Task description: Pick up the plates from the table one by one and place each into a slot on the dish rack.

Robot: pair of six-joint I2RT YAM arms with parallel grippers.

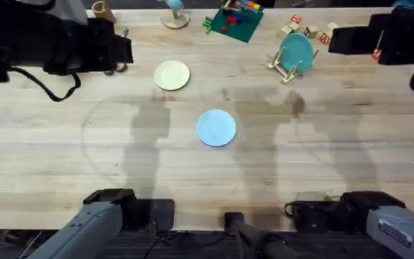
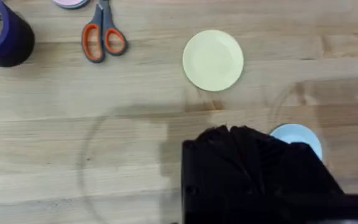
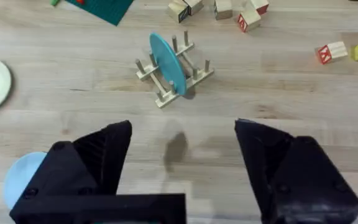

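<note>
Two plates lie flat on the table (image 1: 63, 158): a pale yellow plate (image 1: 172, 75) and a light blue plate (image 1: 215, 127), well apart from each other with bare wood between them. We see a third, teal plate (image 1: 296, 52) already standing on edge in a slot of the dish rack (image 1: 284, 68), tilted slightly against the pegs.

From the right pincer (image 3: 182, 155), whose black fingers stand wide apart and hold nothing, the rack lies straight ahead with open tabletop in between; nothing blocks that line. Beyond the rack from this pincer sit scattered wooden toy blocks (image 3: 247, 15), some just beside it, and a green block board (image 3: 101, 7) lies off to one side. The light blue plate shows at the edge of the left finger, the yellow plate farther out.

On the left pincer (image 2: 253, 180) the fingers are together; its dark body hides part of the light blue plate just beside it. The yellow plate lies ahead of it, unobstructed. Farther off are orange-handled scissors (image 2: 103, 36) and a dark purple roll (image 2: 2, 34), clear of both plates.
</note>
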